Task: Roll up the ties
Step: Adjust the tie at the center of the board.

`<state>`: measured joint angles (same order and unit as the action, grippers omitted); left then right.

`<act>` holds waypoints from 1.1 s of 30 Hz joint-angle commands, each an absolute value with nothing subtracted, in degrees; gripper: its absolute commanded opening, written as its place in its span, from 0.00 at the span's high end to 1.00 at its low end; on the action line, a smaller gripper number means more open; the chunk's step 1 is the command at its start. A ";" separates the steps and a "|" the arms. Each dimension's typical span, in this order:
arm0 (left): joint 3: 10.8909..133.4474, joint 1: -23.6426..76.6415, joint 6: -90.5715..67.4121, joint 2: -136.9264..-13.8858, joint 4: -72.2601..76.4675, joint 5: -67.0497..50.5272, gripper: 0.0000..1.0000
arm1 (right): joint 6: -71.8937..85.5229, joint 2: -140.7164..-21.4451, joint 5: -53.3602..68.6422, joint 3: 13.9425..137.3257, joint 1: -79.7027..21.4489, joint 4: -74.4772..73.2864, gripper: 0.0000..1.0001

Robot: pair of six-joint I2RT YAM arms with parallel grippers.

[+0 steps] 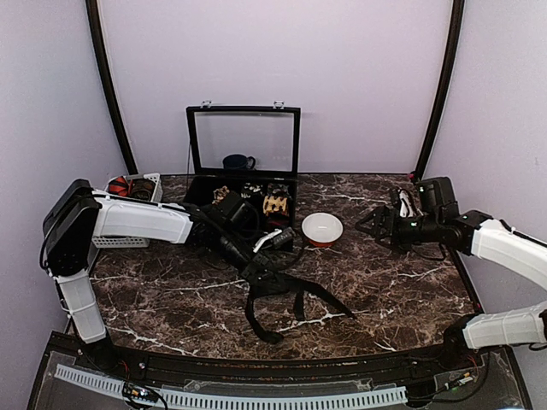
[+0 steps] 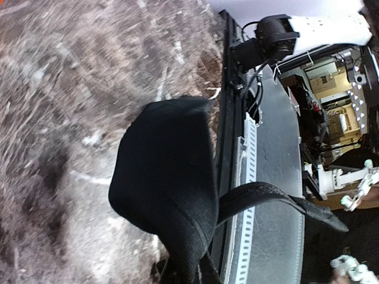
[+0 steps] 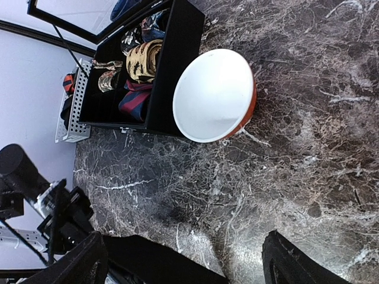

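The black tie (image 1: 325,301) is closest to the near edge of the marble table (image 1: 402,290), about midway along it. It is bunched at its upper part, and its loose strips trail down onto the marble toward the near edge and the right side. Just beyond it, the left gripper (image 1: 261,273) is pinched onto the bunched part. In the left wrist view the dark fabric (image 2: 166,177) hangs close in front of the lens and hides the fingertips.

Farther back, near the right edge, the right gripper (image 1: 366,225) hovers above the table holding nothing. Its fingers (image 3: 296,263) are spread wide and point toward the middle. A bowl (image 1: 322,228), white inside and orange outside, sits between it and the case (image 3: 180,59).

The black case stands at the far edge with its glass lid raised, and rolled ties (image 1: 276,202) fill some of its compartments. In the far left corner a white basket (image 1: 145,178) holds a red patterned tie (image 1: 121,185).
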<state>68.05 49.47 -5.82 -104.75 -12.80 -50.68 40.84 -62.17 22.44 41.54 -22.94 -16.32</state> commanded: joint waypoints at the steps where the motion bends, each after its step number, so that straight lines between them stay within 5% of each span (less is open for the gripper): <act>1: 72.17 48.72 -4.68 -110.88 -19.96 -55.65 1.00 | 40.10 -63.95 24.64 42.18 -22.72 -15.74 0.11; 9: 70.96 44.97 -11.27 -110.58 -18.81 -38.21 0.82 | 38.89 -65.73 23.76 43.34 -22.76 -18.63 0.13; 20: 60.64 43.52 -11.13 -91.97 -15.82 -25.39 0.32 | 35.97 -69.36 18.79 47.25 -29.90 -21.17 0.13; 27: 41.26 45.29 -19.24 -70.79 -4.62 -21.62 0.24 | 31.87 -78.47 11.57 53.21 -40.97 -20.38 0.13; 33: 37.25 49.75 -19.53 -67.15 -6.88 -17.60 0.23 | 25.95 -89.82 7.18 60.83 -50.04 -21.04 0.16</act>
